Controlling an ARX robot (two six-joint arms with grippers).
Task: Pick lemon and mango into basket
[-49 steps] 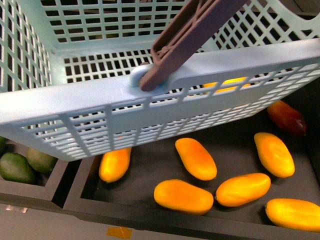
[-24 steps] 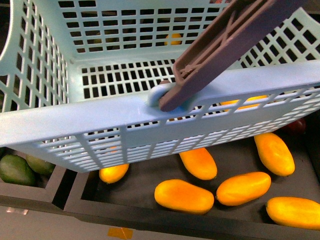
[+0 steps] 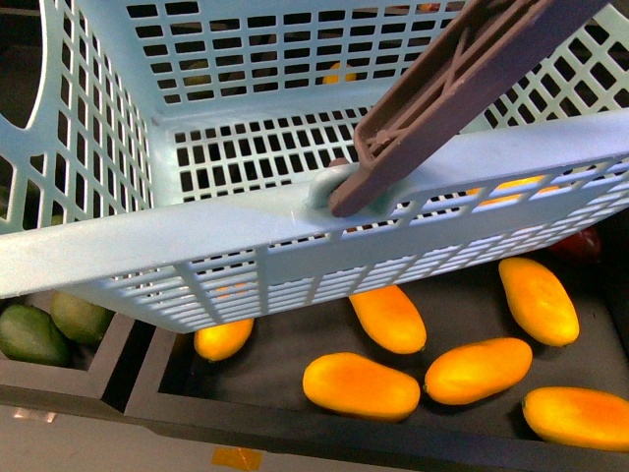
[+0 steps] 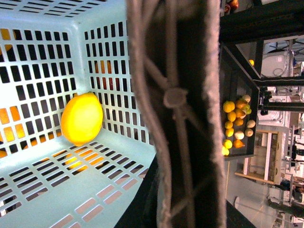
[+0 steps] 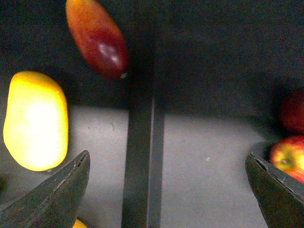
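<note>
The right arm hangs over the dark tray (image 5: 142, 156), its wrist pointing down and its fingers (image 5: 57, 194) spread wide with nothing between them. A yellow mango (image 5: 35, 121) lies on the tray just beside one fingertip, next to a dark red fruit (image 5: 97, 38). The basket (image 3: 197, 226) is tilted close to the front camera, brown handle (image 3: 442, 98) swung up. The lemon (image 4: 81, 118) rests inside it against a slotted wall. I cannot tell how the left fingers stand.
</note>
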